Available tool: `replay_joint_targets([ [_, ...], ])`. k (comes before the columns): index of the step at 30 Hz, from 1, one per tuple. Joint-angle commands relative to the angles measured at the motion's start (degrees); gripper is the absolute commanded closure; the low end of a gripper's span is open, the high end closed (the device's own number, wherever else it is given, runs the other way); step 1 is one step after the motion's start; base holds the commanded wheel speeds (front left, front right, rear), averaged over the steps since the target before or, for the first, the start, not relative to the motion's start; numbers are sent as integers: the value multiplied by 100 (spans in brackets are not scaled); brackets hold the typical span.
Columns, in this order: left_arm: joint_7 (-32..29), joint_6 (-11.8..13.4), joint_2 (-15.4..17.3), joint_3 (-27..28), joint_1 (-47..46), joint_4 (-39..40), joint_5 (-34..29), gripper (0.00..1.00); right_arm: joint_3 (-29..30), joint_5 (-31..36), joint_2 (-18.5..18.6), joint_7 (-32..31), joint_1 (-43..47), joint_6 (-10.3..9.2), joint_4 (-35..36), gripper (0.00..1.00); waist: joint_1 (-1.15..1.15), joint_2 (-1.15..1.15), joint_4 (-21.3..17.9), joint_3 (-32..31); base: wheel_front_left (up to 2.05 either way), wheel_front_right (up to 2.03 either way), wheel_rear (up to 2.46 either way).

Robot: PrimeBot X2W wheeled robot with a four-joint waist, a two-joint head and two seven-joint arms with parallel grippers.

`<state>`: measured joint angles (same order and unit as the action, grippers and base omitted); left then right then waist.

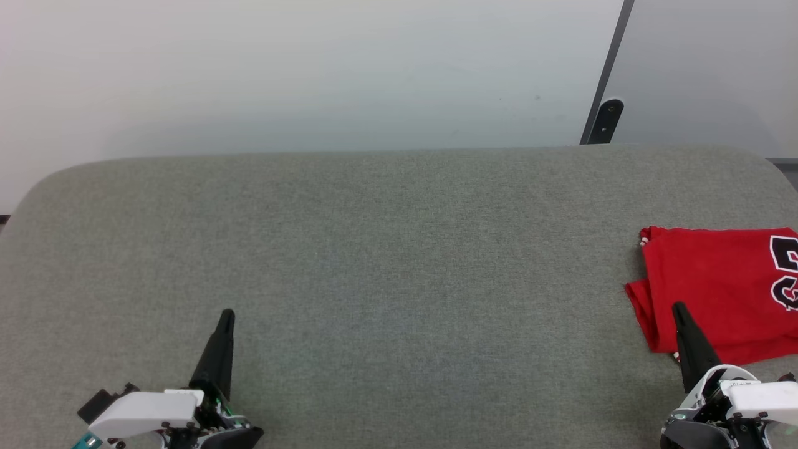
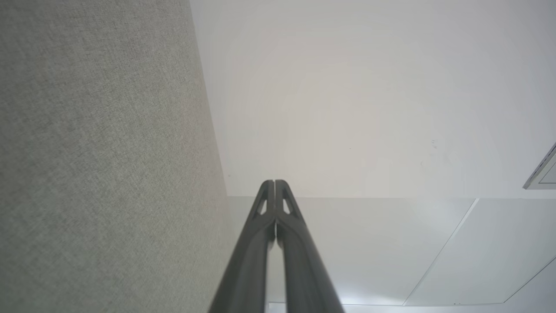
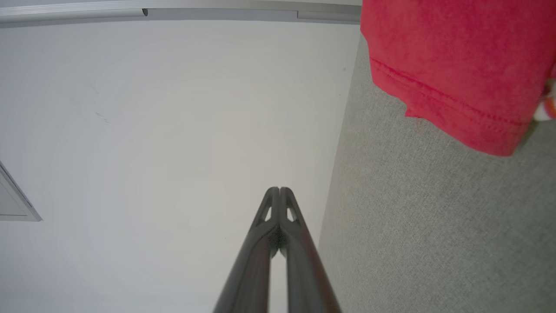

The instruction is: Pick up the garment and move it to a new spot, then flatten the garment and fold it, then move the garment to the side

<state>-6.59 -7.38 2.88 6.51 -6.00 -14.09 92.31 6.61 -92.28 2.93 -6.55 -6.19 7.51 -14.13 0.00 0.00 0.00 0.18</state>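
The left hand (image 2: 274,182) had its two dark fingers pressed together with nothing between them. In the head view it sat low at the near left, above the grey cloth-covered bench (image 1: 399,249), with bare fabric all around it. The right hand (image 3: 280,189) was likewise closed tip to tip and empty. In the head view its fingers pointed up over the near left corner of the garment (image 1: 711,280); in the right wrist view the red cloth lay off to one side of the fingers, clear of them.

The garment lay folded into a flat red block at the bench's far right, partly cut off by the head view's edge. Black white-outlined lettering (image 1: 787,271) faced up on it, and a bit of red-and-white trim (image 1: 642,241) showed at its far left corner. Beyond the bench stood a pale wall (image 1: 312,75).
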Motion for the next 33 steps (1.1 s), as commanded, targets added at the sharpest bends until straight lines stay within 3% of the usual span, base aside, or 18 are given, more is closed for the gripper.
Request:
replay_joint_targets([
  [1, -11, -27, -4, 13, -61, -3, 18, 100, -5, -23, -17, 10, -16, -4, 0, 100, 0, 0, 0, 0, 0, 0, 0],
  [33, -10, -27, -4, 11, -60, -3, 19, 100, -5, -24, -17, 11, -16, -4, 0, 100, 0, 0, 0, 0, 0, 0, 0],
])
